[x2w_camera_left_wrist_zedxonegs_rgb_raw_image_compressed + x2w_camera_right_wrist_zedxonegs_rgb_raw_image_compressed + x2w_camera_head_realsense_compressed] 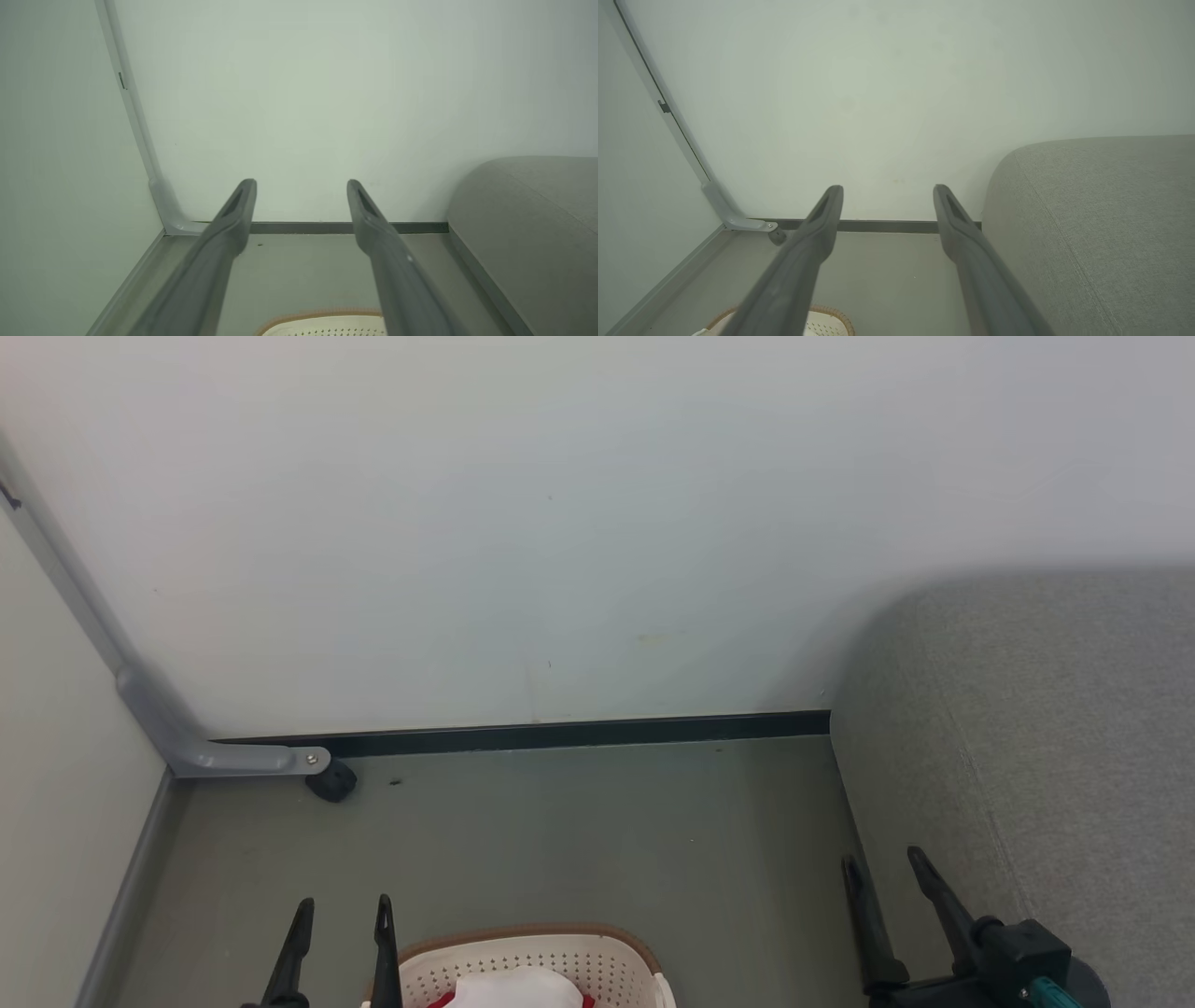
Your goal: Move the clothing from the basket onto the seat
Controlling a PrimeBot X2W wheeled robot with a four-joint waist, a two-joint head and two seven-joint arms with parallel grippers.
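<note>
The seat, grey and woven, stands to the right of the basket, with a strip of bare floor between them. The basket sits on that floor, and the clothing lies heaped inside it, white panel uppermost with red at the edges. The left hand hangs just beside the basket's left rim, its fingers spread wide and holding nothing. The right hand is well to the basket's right, against the seat's front, equally spread and empty. The step in hand looks like the first reach, so the left hand should come in over the rim, drop steeply into the heap and pinch a thick fold rather than a thin edge, keeping clear of the perforated wall. The head view gives the cloth itself and both hands at once, while the left wrist view offers the basket's braided far rim, and the right wrist view the seat's rounded corner and free landing surface
</note>
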